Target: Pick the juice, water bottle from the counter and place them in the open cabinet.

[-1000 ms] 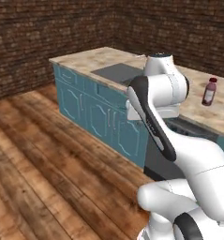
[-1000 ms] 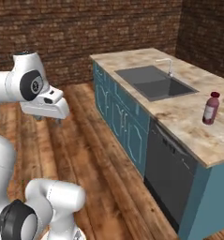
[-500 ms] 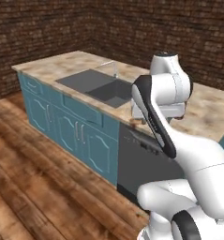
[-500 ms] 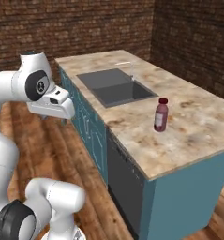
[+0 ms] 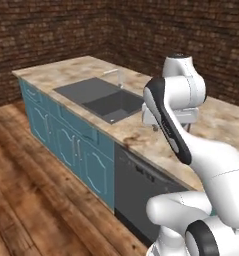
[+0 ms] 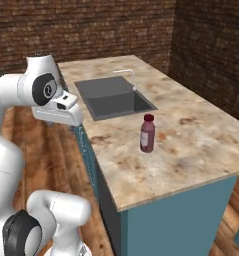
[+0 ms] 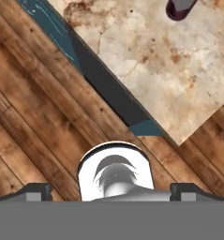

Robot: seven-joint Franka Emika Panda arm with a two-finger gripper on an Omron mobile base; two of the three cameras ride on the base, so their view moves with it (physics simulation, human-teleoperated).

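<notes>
Left base view: the white arm rises from the lower right of the frame, folds at its elbow and carries its wrist at upper right, above the counter (image 5: 141,137); its body hides the stone behind it. A sink (image 5: 103,97) lies at centre left, with teal base cabinets (image 5: 66,142) and a dark dishwasher front (image 5: 141,182) below.

Right base view: the arm rises from the lower left, the hand block level at centre left, over the wood floor (image 6: 53,155) beside the counter's near edge. The juice (image 6: 147,133) stands upright on the counter at frame centre, just this side of the sink, well apart from the hand.

Hand view: the gripper (image 7: 111,190) points straight down, its fingertips (image 7: 36,190) spread wide at the bottom corners, with nothing between them. Floor planks fill the left; the counter corner fills the upper right; the juice is cut by the top edge.
</notes>
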